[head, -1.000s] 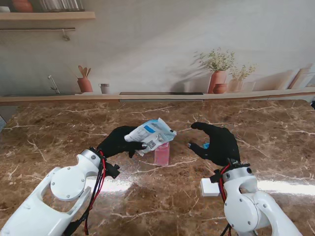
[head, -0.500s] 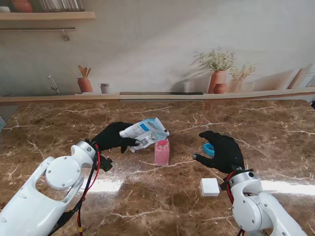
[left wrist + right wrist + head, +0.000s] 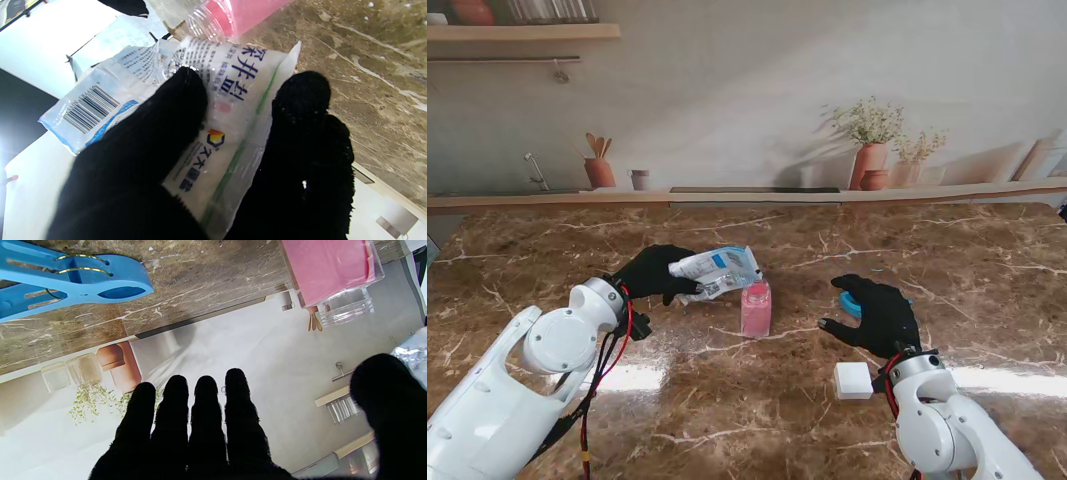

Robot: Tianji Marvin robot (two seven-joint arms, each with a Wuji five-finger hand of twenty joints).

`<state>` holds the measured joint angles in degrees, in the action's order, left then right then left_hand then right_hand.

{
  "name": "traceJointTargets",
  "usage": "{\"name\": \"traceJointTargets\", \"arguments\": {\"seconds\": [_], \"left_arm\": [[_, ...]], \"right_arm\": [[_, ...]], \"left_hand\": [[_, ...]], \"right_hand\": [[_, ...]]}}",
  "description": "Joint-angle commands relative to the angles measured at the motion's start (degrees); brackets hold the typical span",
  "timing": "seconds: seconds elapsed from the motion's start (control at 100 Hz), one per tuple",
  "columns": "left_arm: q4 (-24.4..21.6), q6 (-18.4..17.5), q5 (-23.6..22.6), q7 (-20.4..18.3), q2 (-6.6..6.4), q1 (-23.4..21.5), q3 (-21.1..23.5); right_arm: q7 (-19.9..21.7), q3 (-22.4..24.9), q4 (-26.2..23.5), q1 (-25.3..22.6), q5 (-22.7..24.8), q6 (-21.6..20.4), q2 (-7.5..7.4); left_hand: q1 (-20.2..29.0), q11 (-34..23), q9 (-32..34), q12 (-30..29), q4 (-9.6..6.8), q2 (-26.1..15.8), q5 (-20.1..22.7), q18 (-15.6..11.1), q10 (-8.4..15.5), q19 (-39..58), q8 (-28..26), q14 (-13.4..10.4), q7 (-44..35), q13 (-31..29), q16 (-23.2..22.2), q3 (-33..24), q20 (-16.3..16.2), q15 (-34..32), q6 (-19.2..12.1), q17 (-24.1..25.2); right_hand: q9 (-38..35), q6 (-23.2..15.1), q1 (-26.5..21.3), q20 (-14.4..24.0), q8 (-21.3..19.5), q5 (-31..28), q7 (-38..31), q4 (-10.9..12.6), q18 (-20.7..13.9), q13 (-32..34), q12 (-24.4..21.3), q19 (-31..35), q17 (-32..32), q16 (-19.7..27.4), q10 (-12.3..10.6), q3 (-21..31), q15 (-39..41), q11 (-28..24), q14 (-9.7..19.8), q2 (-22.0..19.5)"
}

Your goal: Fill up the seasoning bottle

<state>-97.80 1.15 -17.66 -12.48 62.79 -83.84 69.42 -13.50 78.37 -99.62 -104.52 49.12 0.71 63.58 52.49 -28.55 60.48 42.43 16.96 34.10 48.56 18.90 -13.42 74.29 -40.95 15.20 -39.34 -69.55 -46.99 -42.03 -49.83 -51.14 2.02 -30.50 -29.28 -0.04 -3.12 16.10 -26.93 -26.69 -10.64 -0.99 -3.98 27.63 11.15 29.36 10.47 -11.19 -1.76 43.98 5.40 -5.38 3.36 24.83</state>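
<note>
A clear seasoning bottle (image 3: 756, 308) with pink contents stands upright mid-table, uncapped; it also shows as the pink bottle (image 3: 230, 16) and bottle (image 3: 330, 273) in the wrist views. My left hand (image 3: 655, 275) is shut on a white-and-blue seasoning bag (image 3: 717, 271), tilted with one end just over the bottle's mouth. In the left wrist view the bag (image 3: 230, 110) lies between my thumb and fingers (image 3: 160, 133). My right hand (image 3: 879, 310) is open, palm down, to the right of the bottle, holding nothing. A blue clip (image 3: 852, 302) lies partly hidden under it.
A small white cap (image 3: 853, 380) lies on the table nearer to me, beside my right wrist. The blue clip (image 3: 73, 283) rests on the marble. A ledge at the table's far edge carries terracotta pots (image 3: 870, 165) and a utensil holder (image 3: 599, 172).
My left hand has lowered the bag and drawn it slightly left, toward the bottle's mouth. My right hand dropped from a raised pose down toward the table over the blue clip.
</note>
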Motion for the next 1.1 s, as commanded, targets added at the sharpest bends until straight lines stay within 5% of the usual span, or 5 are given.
{"name": "traceJointTargets", "arguments": {"seconds": [0.0,0.53,1.09], "left_arm": [[-0.5,0.8,-0.8,-0.3,-0.21,0.9,-0.2],[-2.5,5.9,-10.8,-4.7,-1.51,6.2,-4.4],[-1.9,6.8,-18.1,-6.5,-1.98,11.5,-9.4]], "right_arm": [[0.8,-0.1,0.6,-0.4,-0.3,0.3,0.19],[0.8,0.1,0.9,-0.9,-1.8,0.4,0.39],[0.4,0.5,1.8,-1.5,-3.3,0.1,0.59]], "left_hand": [[7.7,-12.1,6.7,3.4,-3.67,-9.5,8.3,-1.2,6.0,4.1,-5.3,-1.2,-20.2,-2.0,-0.8,-13.9,-1.1,-0.8,-6.9,-0.5],[7.4,-11.4,6.9,2.5,-3.38,-8.9,8.1,-1.5,5.9,4.3,-4.1,-1.4,-19.3,-2.3,0.0,-14.4,-0.3,-0.2,-6.1,-1.1],[6.9,-8.3,6.7,1.0,-2.26,-7.8,7.0,-2.4,5.4,4.9,-1.3,-1.2,-16.9,-2.3,1.0,-14.0,0.7,0.2,-5.2,-2.1]], "right_hand": [[0.2,-1.0,-0.5,-0.5,-0.1,1.0,-0.5,2.0,-0.2,-1.2,-0.4,-0.3,-0.3,0.2,0.5,0.2,0.2,-0.5,0.0,-0.8],[0.0,-0.9,-1.7,0.2,-0.6,1.2,-1.0,1.8,0.2,-1.2,0.3,-0.1,-0.5,-0.3,0.6,0.7,0.3,-0.5,-0.3,-1.1],[-0.3,-1.1,-2.3,0.9,-0.9,0.8,-1.2,1.4,0.7,-1.0,0.8,0.0,-0.4,-0.8,0.8,0.9,0.5,-0.6,-0.8,-1.1]]}}
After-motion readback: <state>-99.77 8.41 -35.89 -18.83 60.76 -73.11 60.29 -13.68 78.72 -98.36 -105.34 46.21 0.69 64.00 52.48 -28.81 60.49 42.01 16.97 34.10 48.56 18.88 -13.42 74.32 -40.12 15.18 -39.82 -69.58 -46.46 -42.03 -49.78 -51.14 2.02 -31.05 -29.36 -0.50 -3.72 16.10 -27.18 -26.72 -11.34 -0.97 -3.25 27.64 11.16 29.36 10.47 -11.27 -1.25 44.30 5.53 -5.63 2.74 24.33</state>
